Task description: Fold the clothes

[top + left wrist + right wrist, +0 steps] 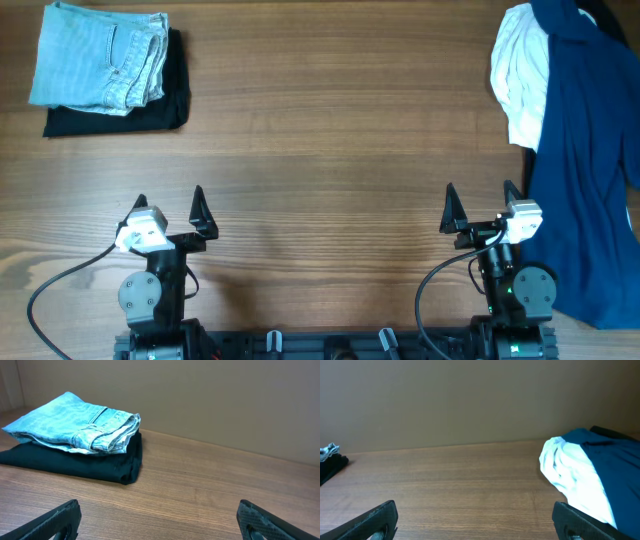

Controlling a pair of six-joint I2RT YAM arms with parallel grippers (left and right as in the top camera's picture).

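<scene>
Folded pale blue denim shorts (100,55) lie on a folded black garment (150,110) at the table's far left; both also show in the left wrist view, the shorts (75,422) above the black garment (80,462). A dark-blue garment (585,160) and a white garment (522,75) lie unfolded in a heap at the far right, also seen in the right wrist view as blue (612,460) and white (575,477). My left gripper (170,212) is open and empty near the front edge. My right gripper (480,208) is open and empty, next to the blue garment.
The wooden table (330,140) is bare between the two piles. Cables run from both grippers back toward the front edge. The blue garment hangs over the right front corner.
</scene>
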